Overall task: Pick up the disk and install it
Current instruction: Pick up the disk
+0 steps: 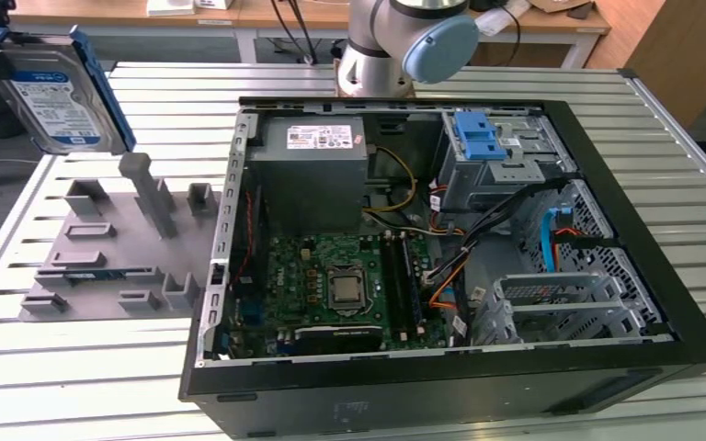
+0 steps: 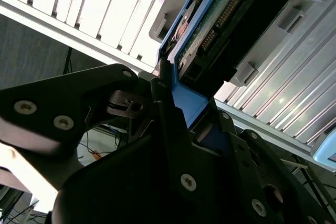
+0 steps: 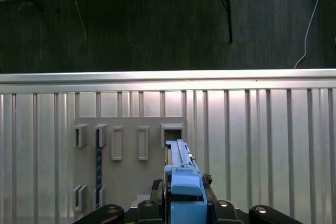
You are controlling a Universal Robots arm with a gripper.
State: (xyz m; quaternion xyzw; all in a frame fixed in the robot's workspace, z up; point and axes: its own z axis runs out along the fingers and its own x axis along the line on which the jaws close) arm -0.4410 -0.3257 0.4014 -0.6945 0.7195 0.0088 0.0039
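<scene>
Disk (image 1: 59, 96) is clamped edgewise in the gripper (image 3: 185, 200) by its blue rail (image 3: 181, 174), held clear above the grey fixture (image 1: 108, 257) slots, at the exterior view's left.

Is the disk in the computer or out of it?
Out. The tool holds the disk in the air, beside the open computer case, on the exterior view's left.

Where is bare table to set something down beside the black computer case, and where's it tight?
Bare slatted metal table: the exterior view's lower left, between the grey plastic fixture and the table's near edge. Tight: inside the black computer case, among cables.
</scene>
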